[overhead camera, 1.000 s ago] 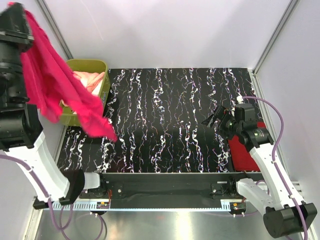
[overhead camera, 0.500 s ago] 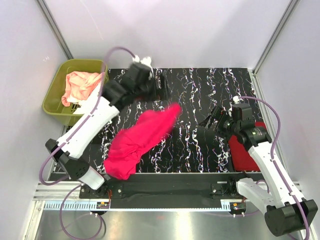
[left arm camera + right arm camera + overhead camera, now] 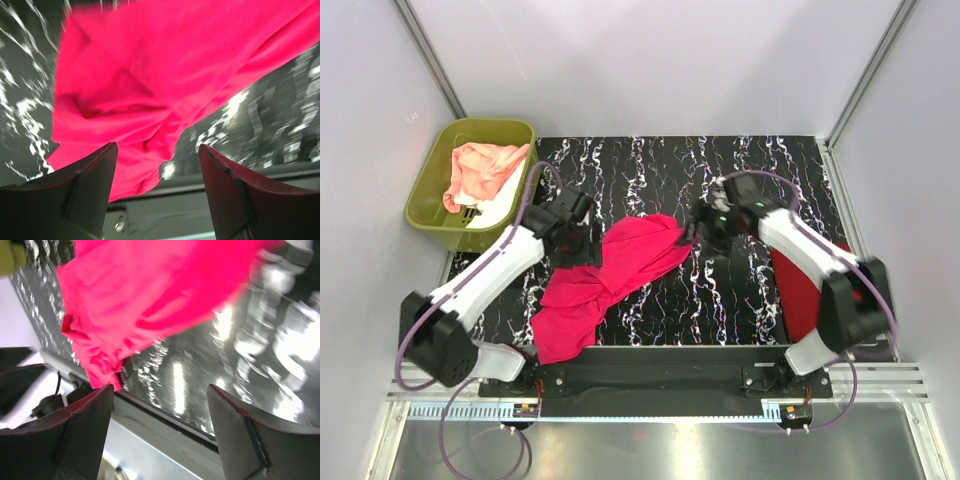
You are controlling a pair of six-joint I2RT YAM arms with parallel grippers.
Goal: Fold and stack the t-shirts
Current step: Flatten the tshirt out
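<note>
The hot pink t-shirt point(image 3: 610, 272) lies crumpled on the black marbled table point(image 3: 750, 160), stretching from the middle toward the near left edge. My left gripper point(image 3: 580, 246) hovers at its left side, open, with nothing between the fingers; its wrist view shows the pink t-shirt point(image 3: 165, 70) just beyond the gripper point(image 3: 157, 167). My right gripper point(image 3: 695, 230) is open at the cloth's right tip, and its wrist view has the pink t-shirt point(image 3: 150, 295) past the gripper point(image 3: 160, 407). A darker red t-shirt point(image 3: 802, 292) lies at the right edge, partly under the right arm.
An olive-green tub point(image 3: 435, 170) stands off the table's far left corner with a peach-pink t-shirt point(image 3: 480, 168) and some white cloth point(image 3: 492, 208) inside. Grey walls and metal posts enclose the table on three sides.
The left arm swung the pink t-shirt down from high on the left, let it go on the table, and came down beside it. The right arm reached left to the shirt's right tip.
</note>
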